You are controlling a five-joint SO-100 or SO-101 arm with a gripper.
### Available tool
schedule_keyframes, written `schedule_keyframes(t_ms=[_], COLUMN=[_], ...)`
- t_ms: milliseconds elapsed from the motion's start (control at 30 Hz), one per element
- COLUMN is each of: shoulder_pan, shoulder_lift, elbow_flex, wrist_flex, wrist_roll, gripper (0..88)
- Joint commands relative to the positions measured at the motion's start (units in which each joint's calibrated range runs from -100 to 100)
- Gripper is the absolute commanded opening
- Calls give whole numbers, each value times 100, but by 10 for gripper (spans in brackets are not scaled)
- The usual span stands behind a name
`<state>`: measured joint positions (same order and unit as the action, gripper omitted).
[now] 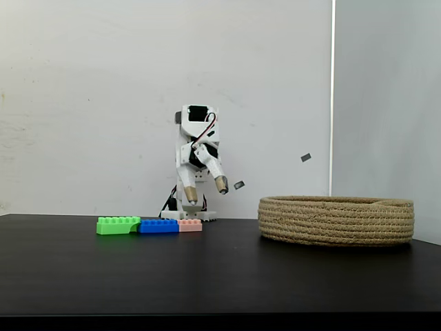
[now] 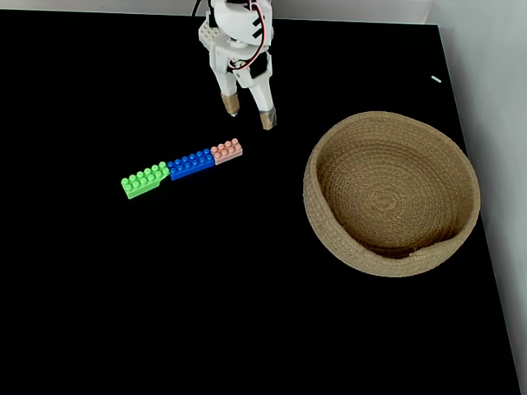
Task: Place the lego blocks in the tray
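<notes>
Black table [image 2: 165, 313], white wall behind. Green brick [image 2: 145, 180], blue brick [image 2: 191, 163], pink brick [image 2: 226, 151] lie end to end, left of rope basket [image 2: 329, 239]. Gripper [image 2: 249, 112] above pink brick, fingers spread, empty. Top-down fixed view shows bare basket floor.

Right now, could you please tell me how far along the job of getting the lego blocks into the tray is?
Nothing is done yet: the tray holds no blocks. The green brick, blue brick and pink brick lie in a row on the black table. The gripper hangs open near the pink end, holding nothing. All three bricks remain to be moved.
</notes>
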<state>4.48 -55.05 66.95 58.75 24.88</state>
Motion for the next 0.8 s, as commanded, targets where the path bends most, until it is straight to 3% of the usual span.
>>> schedule_keyframes(t_ms=[0,267,767], shoulder_pan=[253,616,698], shoulder_lift=[1231,2753,3716], elbow_flex=[-899,-1784,-2422], wrist_flex=[-107,-140,-148], wrist_roll=[-220,-376,-474], gripper=[278,254,254])
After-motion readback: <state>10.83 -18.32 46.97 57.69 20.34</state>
